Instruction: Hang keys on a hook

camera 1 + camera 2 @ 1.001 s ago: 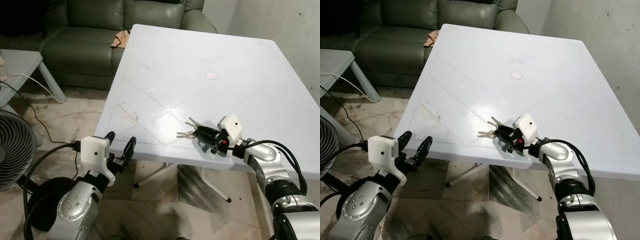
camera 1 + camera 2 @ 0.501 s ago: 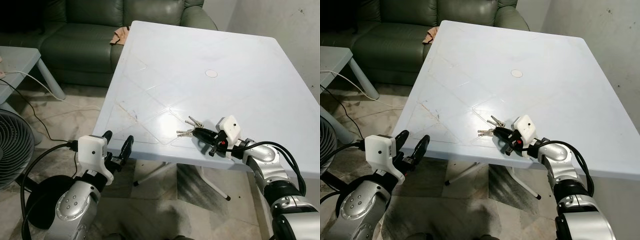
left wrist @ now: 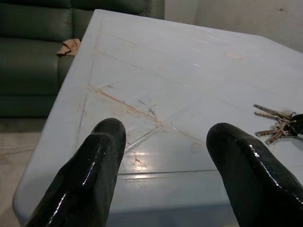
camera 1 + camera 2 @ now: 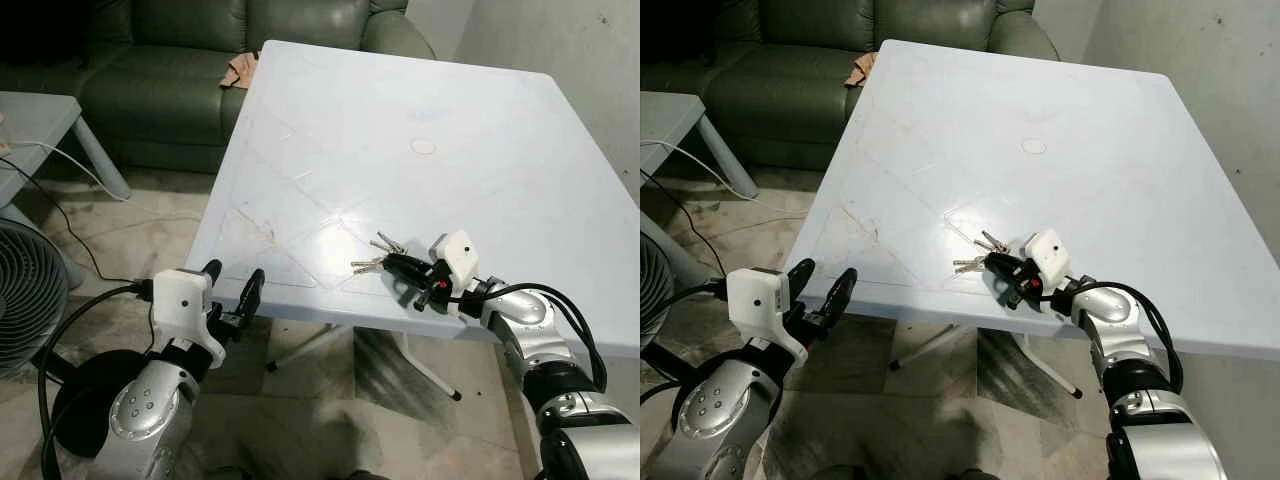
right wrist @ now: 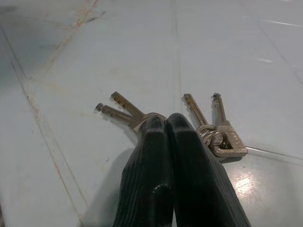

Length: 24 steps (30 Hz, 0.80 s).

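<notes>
Looking down from the head camera, the left eye view shows a white table (image 4: 330, 130) across the upper middle of the frame. Right of centre, near the table's front edge, the right gripper (image 4: 400, 266) has its two black fingers pressed together on a bunch of keys (image 4: 375, 257), whose blades fan out toward the left of the frame and rest on the tabletop. At lower left, the left gripper (image 4: 232, 290) hangs with its fingers spread apart, holding nothing, just off the table's front edge. A green sofa (image 4: 170, 60) sits at upper left.

The right eye view gives the same scene, keys slightly right of centre.

In the left wrist view, two spread fingers (image 3: 94, 165) frame the tabletop, with the keys far off at the right edge.

In the right wrist view, the closed fingers meet at lower centre, pinching the heads of the left-hand keys; two blades point to upper left, two more lie at right.

The grip looks slight, taken at the heads of two keys alone, so the bunch could likely slip or swing loose on lifting.
</notes>
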Motion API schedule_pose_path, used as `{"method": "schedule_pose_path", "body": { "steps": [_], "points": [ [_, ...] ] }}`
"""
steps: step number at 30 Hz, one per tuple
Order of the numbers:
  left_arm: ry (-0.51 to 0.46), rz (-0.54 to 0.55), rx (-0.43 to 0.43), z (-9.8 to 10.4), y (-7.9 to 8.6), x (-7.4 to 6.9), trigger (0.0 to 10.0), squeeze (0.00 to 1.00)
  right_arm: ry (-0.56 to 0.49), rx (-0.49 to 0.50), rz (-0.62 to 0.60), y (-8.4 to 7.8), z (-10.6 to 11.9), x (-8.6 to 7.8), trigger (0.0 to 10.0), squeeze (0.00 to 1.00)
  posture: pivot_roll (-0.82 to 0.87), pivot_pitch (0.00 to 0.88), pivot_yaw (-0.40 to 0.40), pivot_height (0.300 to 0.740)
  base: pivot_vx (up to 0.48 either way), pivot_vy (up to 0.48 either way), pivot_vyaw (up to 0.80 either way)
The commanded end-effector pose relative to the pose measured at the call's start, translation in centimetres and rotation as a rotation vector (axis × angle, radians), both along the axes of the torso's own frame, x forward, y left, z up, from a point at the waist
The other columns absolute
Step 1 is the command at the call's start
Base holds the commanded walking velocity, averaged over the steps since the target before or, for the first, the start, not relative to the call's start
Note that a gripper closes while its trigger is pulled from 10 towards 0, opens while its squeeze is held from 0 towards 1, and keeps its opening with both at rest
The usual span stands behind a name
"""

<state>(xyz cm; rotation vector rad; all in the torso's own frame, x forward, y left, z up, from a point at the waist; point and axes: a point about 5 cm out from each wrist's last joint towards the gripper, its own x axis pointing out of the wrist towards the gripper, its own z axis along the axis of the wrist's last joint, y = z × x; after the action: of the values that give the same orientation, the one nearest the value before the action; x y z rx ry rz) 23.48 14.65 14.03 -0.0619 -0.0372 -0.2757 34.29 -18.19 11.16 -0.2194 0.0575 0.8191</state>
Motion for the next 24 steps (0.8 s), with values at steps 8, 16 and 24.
{"method": "schedule_pose_path", "body": {
  "steps": [8,16,24],
  "points": [
    [-0.033,0.091,-0.013,0.7,1.4,0.8,10.0,0.0,-0.029,0.409,-0.08,0.5,2.8,0.5,0.0,0.0,-0.01,0.134,-0.067,0.724,0.0,0.0,0.0],
    [-0.064,0.194,-0.039,1.4,3.1,2.4,10.0,0.0,-0.077,0.695,-0.16,2.4,5.6,0.3,10.0,0.0,-0.03,0.103,-0.06,0.724,0.0,0.0,0.0],
    [-0.089,0.274,0.009,1.7,4.3,3.6,10.0,0.0,-0.153,0.704,-0.315,2.0,6.8,0.4,10.0,0.0,-0.04,0.065,-0.058,0.724,0.0,0.0,0.0]
  ]
}}
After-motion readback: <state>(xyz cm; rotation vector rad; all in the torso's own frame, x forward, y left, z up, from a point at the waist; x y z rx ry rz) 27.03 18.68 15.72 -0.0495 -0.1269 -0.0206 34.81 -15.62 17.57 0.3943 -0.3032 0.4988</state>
